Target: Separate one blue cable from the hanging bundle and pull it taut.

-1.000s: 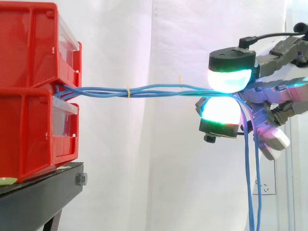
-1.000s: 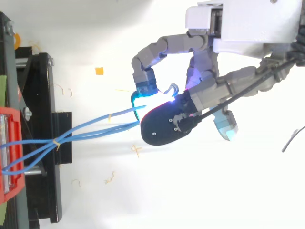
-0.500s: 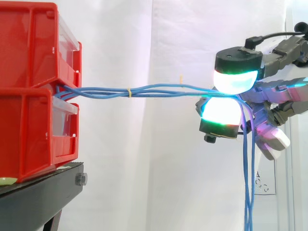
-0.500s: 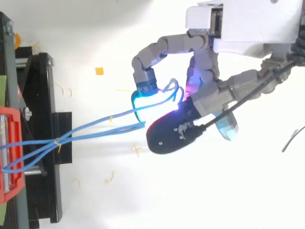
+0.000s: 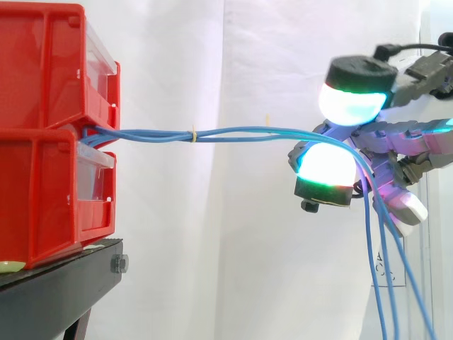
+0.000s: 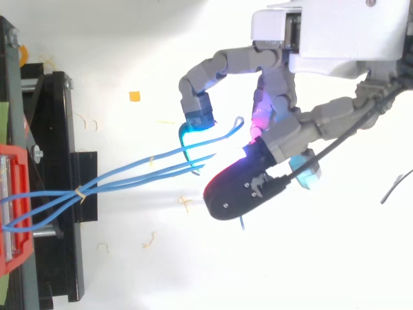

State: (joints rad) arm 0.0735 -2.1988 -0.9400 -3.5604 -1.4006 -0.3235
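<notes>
Hanging behind everything in the side view, a plain white curtain (image 5: 212, 248).

Two stacked red plastic bins (image 5: 49, 127) at left of frame on a black metal stand (image 5: 64, 283). Each has a clear drawer front; contents cannot be made out.

The grey robot hand (image 5: 403, 133) sits at right of frame. Its two big glowing pads (image 5: 352, 105) face each other, one above the other, with a clear gap between them. The pinch is parted and nothing is clamped.

The bundle of thin blue cables (image 5: 248, 132) comes out of the slot between the upper and lower bin. Its long axis runs roughly level, left to right across mid-frame, so the anchored end lies left of the hand. The strands pass through the gap, drape over the lower pad (image 5: 325, 164), then fall loose toward the lower right corner.

From above, the strands fan slightly on the hand's side, and one curls in a small loop (image 6: 235, 123) beside the curled finger.

Judgement: several strands share the gap, so no single one is isolated yet. A pull would go rightward, along the cable axis, away from the bins.

A small yellowish tie (image 5: 192, 134) binds the strands near the bins.

An orange scrap (image 6: 134, 96) lies upper left in the top view.
</notes>
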